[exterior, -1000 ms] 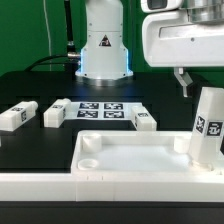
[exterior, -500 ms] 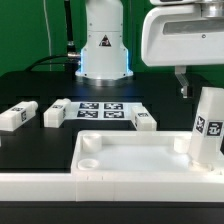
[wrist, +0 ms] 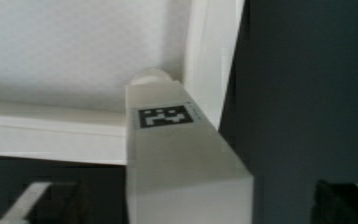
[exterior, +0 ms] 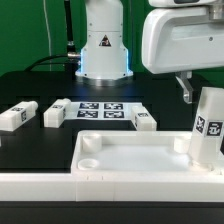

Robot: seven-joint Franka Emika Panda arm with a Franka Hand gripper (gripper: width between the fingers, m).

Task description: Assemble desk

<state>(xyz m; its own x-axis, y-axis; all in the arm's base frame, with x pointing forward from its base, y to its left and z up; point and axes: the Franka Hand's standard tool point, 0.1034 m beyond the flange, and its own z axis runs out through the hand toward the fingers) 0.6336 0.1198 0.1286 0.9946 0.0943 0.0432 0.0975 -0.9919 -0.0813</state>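
The white desk top point(exterior: 130, 160) lies at the front, a rimmed tray with round corner sockets. One white tagged leg point(exterior: 208, 125) stands upright in the corner socket at the exterior view's right. My gripper point(exterior: 198, 86) hangs open just above that leg and holds nothing. In the wrist view the leg point(wrist: 163, 130) rises from the tray corner point(wrist: 87, 70) between my two dark fingers point(wrist: 23, 204), which stand wide apart and clear of it. Three more legs lie on the black table: one point(exterior: 15, 115), another point(exterior: 55, 113) and a third point(exterior: 145, 120).
The marker board point(exterior: 100, 110) lies flat behind the tray, between the loose legs. The arm's white base point(exterior: 105, 45) stands at the back. A white rail wall point(exterior: 40, 183) runs along the front edge.
My gripper has turned in place above the standing leg. The leg and the tray have not moved.
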